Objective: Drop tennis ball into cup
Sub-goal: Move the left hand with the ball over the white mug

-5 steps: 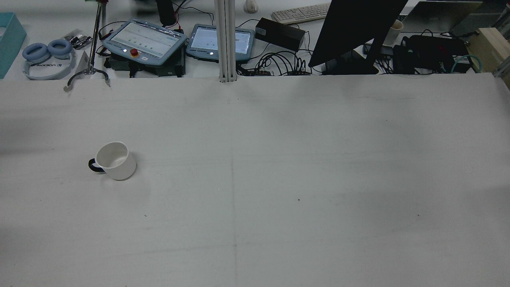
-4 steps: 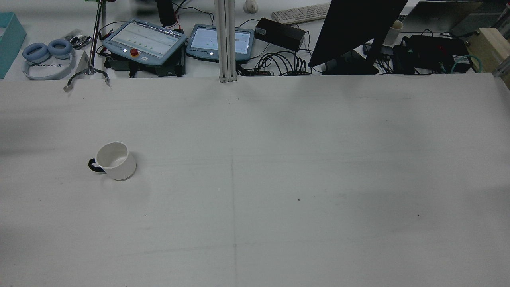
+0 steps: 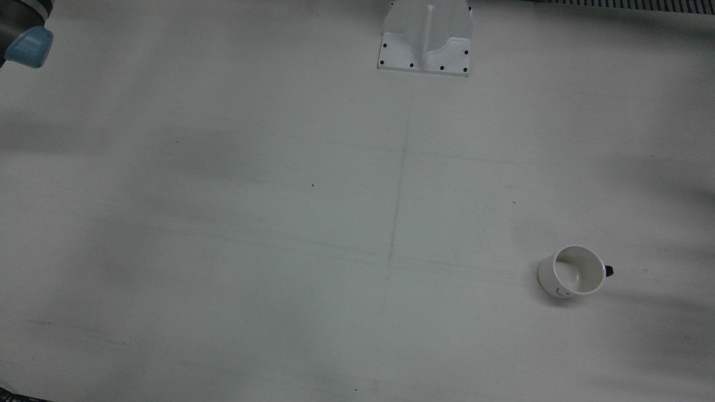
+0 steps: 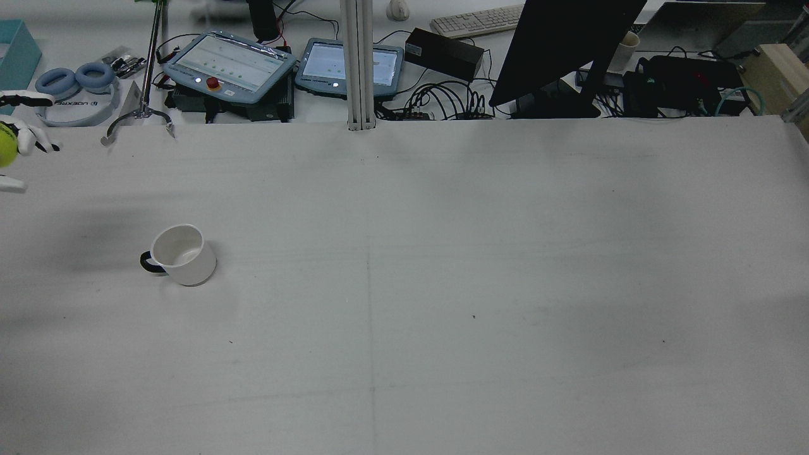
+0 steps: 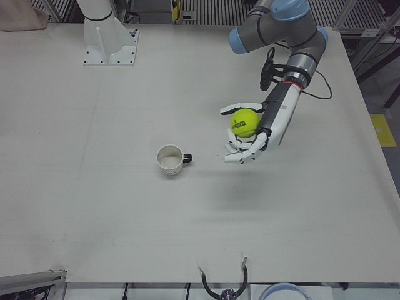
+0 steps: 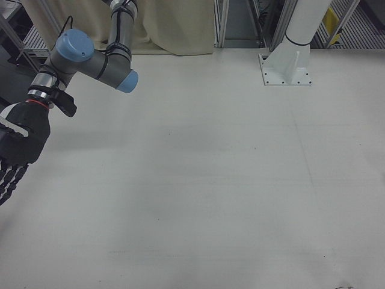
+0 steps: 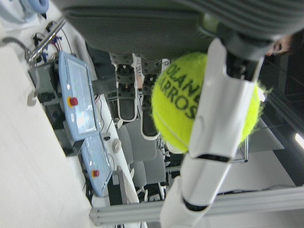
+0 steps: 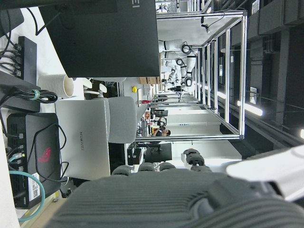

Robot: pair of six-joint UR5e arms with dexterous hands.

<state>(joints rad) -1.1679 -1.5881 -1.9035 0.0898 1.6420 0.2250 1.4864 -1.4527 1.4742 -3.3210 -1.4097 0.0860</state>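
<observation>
A yellow-green tennis ball (image 5: 245, 122) sits in my left hand (image 5: 251, 135), whose white fingers curl around it above the table. In the left-front view it hangs to the right of the white cup (image 5: 169, 159) and apart from it. The rear view shows only the ball (image 4: 6, 151) and fingertips (image 4: 28, 140) at the left edge, beyond the cup (image 4: 182, 254). The cup (image 3: 574, 272) stands upright and empty, its dark handle turned away from the table's middle. The left hand view shows the ball (image 7: 178, 107) behind a finger (image 7: 219, 128). My right hand (image 6: 17, 153) hangs at the table's side, fingers spread, holding nothing.
Two teach pendants (image 4: 231, 66), headphones (image 4: 74, 88), a metal stand (image 4: 142, 117), cables and a dark monitor (image 4: 562, 50) line the far edge of the table. A white arm pedestal (image 3: 427, 36) is bolted at the robot's side.
The left hand with the ball has come into the rear view at its left edge; earlier no hand showed there. The cup has not moved.
</observation>
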